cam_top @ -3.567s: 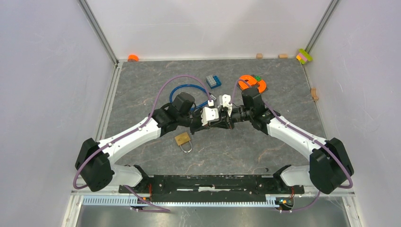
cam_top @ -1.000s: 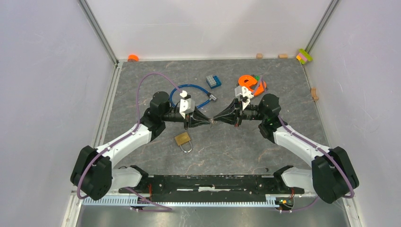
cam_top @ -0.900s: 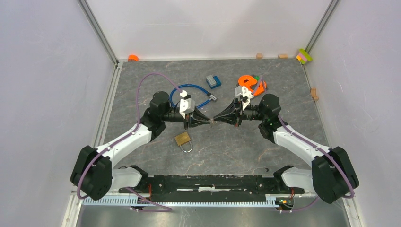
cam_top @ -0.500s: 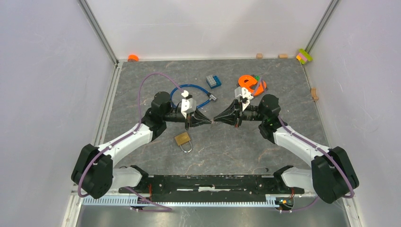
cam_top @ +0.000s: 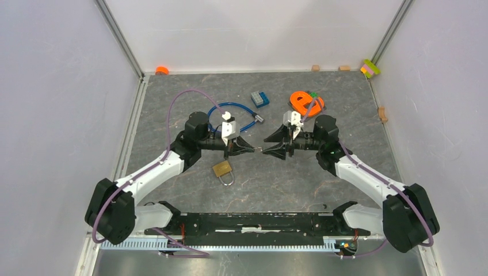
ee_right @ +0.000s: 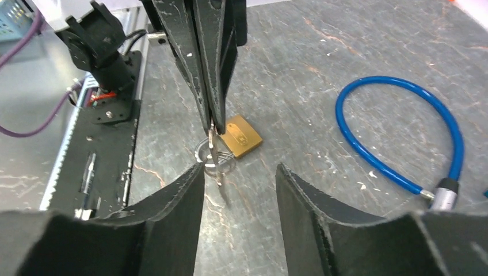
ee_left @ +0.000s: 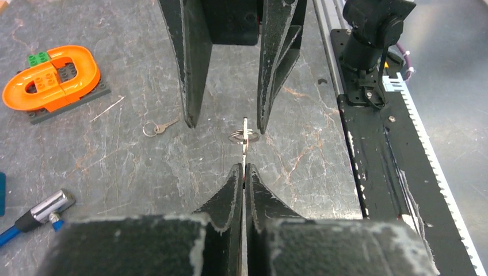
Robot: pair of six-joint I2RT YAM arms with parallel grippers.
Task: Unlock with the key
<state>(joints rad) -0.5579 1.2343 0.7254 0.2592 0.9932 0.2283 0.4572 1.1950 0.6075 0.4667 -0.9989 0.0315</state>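
While the left pincer is clamped shut on the key, the key juts out past its tips above the table, with a small ring hanging from it. A brass padlock lies flat on the table just below this pincer, on the side nearer the arm bases and apart from the key. To the right, the right pincer faces the left one with its jaws spread, its fingers flanking the key's free end and gripping nothing.
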